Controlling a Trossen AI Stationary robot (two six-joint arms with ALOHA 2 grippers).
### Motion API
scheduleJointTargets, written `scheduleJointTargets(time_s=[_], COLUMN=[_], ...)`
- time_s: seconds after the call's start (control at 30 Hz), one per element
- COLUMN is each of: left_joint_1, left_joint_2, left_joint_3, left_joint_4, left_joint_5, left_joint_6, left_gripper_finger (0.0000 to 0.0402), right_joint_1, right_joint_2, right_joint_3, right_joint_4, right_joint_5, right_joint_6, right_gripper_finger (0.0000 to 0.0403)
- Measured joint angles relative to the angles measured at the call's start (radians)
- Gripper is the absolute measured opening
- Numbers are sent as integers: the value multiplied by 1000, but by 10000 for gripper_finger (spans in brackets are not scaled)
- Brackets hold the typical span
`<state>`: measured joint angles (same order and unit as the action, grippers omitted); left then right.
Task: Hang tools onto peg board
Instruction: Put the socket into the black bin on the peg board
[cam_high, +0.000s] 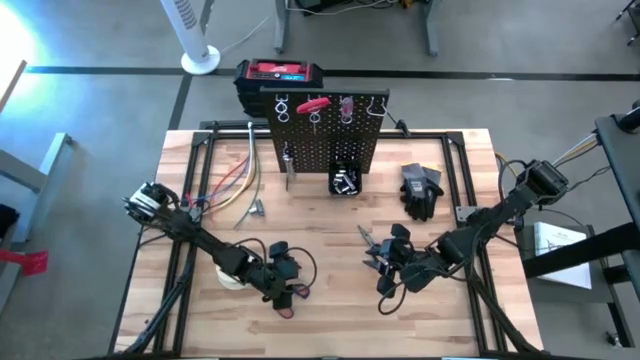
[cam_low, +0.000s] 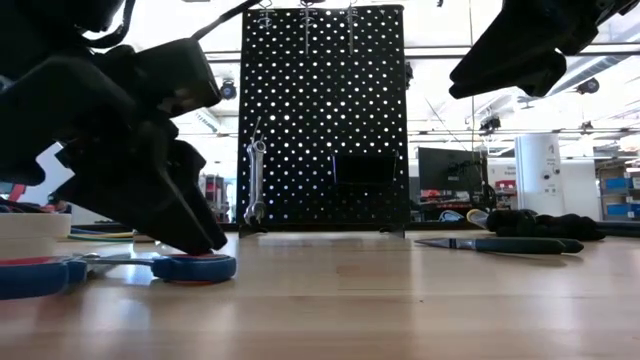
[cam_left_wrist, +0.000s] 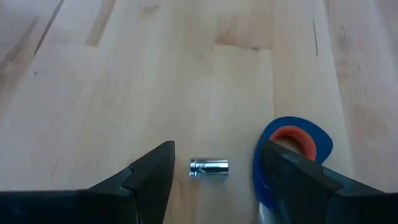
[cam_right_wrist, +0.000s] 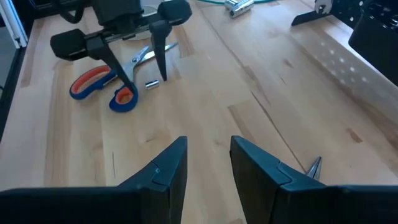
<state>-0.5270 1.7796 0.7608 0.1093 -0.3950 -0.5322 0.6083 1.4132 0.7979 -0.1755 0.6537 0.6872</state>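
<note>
My left gripper (cam_left_wrist: 214, 171) is open, low over the table near its front. A small silver socket (cam_left_wrist: 209, 168) lies on the wood between its fingers, untouched; it also shows in the right wrist view (cam_right_wrist: 151, 83). Scissors with blue-and-red handle loops (cam_right_wrist: 99, 84) lie flat beside it, one loop (cam_left_wrist: 292, 146) right at one finger. My right gripper (cam_right_wrist: 208, 162) is open and empty above the table (cam_high: 330, 215), near black-handled pliers (cam_high: 370, 242). The black peg board (cam_high: 325, 140) stands upright at the far edge with tools on its hooks. My left gripper has one finger (cam_low: 200, 235) right over the scissors' handle loop (cam_low: 195, 268), coming down at a slant. I cannot tell whether it touches the loop. The scissors lie flat on the table.
A white tape roll (cam_high: 228, 277) lies by the left arm. A black glove (cam_high: 420, 190) lies at the right. A red-and-black toolbox (cam_high: 280, 75) stands behind the board. Cables (cam_high: 235, 185) lie at the far left. A wrench (cam_low: 255, 180) hangs on the board.
</note>
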Motion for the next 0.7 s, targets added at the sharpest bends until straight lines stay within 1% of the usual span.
scheduleJointTargets(time_s=[0.33,0.57,0.7], left_joint_1=[0,-37,-41], left_joint_2=[-8,-14,-13], left_joint_3=[0,11,41], left_joint_4=[-16,-28,-78], left_joint_5=[17,44,18], left_joint_6=[-32,-11,18], left_gripper_finger=[176,177,183], right_joint_1=[0,0,0], right_joint_2=[0,0,0], right_joint_3=[0,0,0], right_joint_4=[0,0,0], right_joint_5=[-3,-7,-7], right_joint_6=[10,11,11], right_gripper_finger=[107,104,106])
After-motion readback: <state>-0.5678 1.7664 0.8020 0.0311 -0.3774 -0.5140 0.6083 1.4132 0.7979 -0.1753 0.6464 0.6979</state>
